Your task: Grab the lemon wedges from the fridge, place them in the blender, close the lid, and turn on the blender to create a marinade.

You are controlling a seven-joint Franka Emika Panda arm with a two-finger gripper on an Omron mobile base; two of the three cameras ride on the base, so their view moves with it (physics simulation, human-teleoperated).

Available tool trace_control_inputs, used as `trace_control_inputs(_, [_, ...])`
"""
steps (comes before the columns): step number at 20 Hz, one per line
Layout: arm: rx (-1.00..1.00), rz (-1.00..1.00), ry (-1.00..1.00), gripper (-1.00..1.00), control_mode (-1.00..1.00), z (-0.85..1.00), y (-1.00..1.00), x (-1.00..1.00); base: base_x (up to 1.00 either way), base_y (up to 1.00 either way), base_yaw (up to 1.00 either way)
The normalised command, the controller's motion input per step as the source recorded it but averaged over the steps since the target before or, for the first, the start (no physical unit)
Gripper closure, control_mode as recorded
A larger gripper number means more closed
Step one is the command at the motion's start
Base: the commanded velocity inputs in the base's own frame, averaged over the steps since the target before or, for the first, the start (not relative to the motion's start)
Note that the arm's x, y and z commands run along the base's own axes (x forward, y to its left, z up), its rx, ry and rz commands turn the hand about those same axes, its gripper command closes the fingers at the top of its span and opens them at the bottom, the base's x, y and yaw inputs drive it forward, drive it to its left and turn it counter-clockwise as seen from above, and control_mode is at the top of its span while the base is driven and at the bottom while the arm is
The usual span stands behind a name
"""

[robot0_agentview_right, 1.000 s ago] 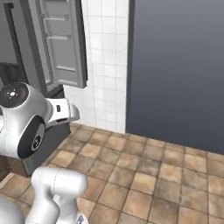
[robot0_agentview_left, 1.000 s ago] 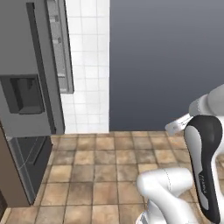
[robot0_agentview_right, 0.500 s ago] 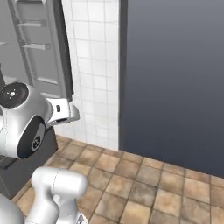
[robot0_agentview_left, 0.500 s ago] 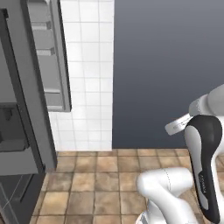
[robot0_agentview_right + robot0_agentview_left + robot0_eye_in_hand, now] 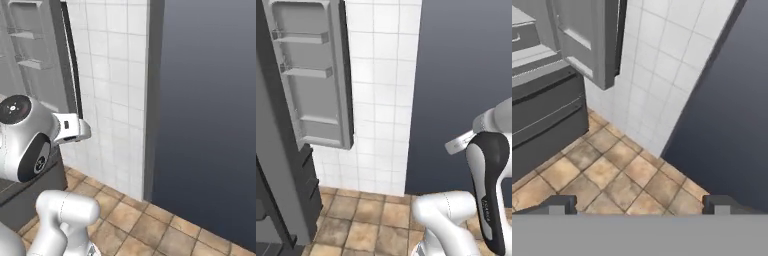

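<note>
The fridge (image 5: 278,165) stands at the left, its grey door (image 5: 311,75) swung open with shelf rails on the inside. The same door (image 5: 35,50) appears at the upper left of the right base view. In the hand view the door (image 5: 587,35) hangs above the fridge's dark lower drawers (image 5: 542,115). My gripper (image 5: 640,206) is open, its two dark fingertips (image 5: 561,204) far apart with nothing between them, held over the floor away from the fridge. The lemon wedges, the blender and the lid are out of view.
A white tiled wall (image 5: 381,100) runs beside the fridge door. A dark blue-grey wall panel (image 5: 461,75) meets it on the right. Brown floor tiles (image 5: 612,175) lie below the hand. My white arm (image 5: 30,140) fills the lower left of the right base view.
The whole picture has shifted: the base has moved, so the fridge slides left and looks larger, and its dispenser door has mostly left the left base view. The gripper stays open.
</note>
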Motion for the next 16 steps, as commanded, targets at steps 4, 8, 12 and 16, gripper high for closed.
trace_control_inputs(4, [0.0, 0.0, 0.0, -1.0, 1.0, 0.0, 0.0, 0.0, 0.83, -0.01, 0.85])
trace_control_inputs(8, [0.0, 0.0, 0.0, -1.0, 1.0, 0.0, 0.0, 0.0, 0.61, -0.02, 0.92])
trace_control_inputs(12, [0.0, 0.0, 0.0, -1.0, 1.0, 0.0, 0.0, 0.0, 0.45, -0.09, 0.95])
trace_control_inputs(16, [0.0, 0.0, 0.0, -1.0, 1.0, 0.0, 0.0, 0.0, 0.29, -0.37, 0.89])
